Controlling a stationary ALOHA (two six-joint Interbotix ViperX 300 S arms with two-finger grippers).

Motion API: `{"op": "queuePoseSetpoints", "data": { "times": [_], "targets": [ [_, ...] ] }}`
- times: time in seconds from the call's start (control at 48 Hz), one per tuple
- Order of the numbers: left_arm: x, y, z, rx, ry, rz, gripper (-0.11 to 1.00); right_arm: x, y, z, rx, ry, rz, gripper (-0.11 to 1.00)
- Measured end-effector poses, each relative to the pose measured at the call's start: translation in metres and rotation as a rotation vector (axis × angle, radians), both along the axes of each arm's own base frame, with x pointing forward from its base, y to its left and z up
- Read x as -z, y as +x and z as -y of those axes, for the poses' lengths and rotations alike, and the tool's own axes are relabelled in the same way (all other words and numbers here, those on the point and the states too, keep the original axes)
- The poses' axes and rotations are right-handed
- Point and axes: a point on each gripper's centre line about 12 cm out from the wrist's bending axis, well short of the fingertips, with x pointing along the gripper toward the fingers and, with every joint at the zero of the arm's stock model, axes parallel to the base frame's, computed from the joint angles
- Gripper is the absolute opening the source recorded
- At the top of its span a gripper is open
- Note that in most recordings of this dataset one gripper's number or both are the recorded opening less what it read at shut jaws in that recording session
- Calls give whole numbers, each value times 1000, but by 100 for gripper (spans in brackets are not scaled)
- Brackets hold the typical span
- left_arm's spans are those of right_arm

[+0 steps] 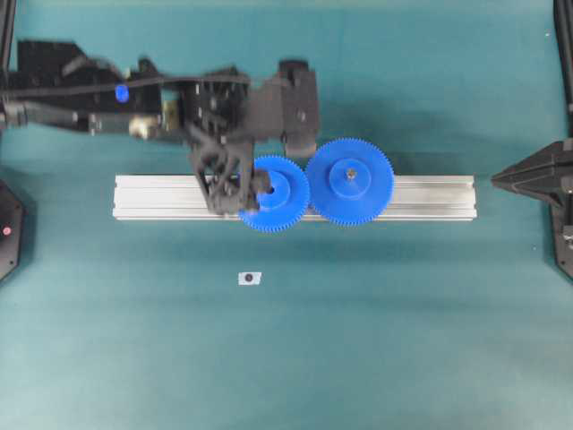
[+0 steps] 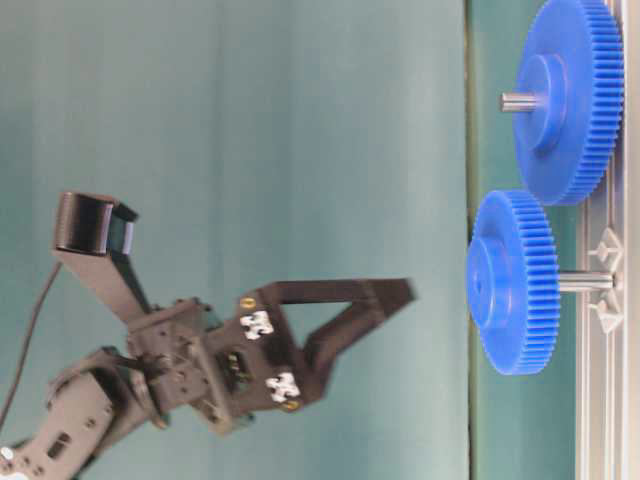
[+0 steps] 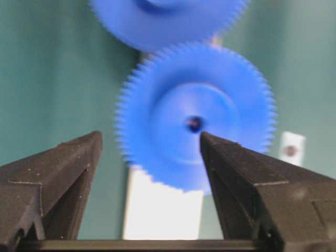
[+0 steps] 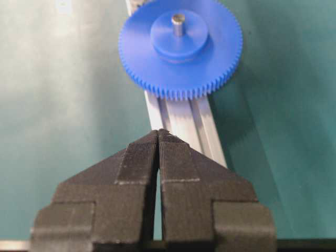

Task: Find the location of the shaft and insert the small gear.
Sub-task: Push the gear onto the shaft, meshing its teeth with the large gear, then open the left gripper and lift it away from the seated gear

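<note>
Teal tabletop [image 1: 376, 340], small gear [image 1: 279, 199]: no legible writing.

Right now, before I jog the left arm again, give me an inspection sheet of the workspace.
Surface: teal mat, aluminium rail lying across it.
Job's things: small gear sits on the shaft above the rail, its teeth beside the large gear.
Clutter: small white tag on the mat in front of the rail.
Grippers: left gripper open, nothing held, at the small gear; right gripper shut, empty, back from the rail.
Cables: black cable along the left arm.
Surroundings: nothing seen.
</note>
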Motion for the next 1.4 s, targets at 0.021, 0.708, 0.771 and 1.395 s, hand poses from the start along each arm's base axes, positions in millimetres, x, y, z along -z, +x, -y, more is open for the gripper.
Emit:
{"op": "queuePoseSetpoints", "data": {
  "times": [0.021,0.708,0.771,1.395],
  "targets": [
    [1,1,3,3,-2,11,76,1,0,0,0,0,0,2],
    [71,4,11,-8,-36,-39,76,-1,0,0,0,-1,5,2],
    [70,5,11,-8,-35,-38,76,1,0,0,0,0,2,2],
    [-49,-28,16,-8,-23,235,76,1,0,2,11,0,3,2]
  ]
}}
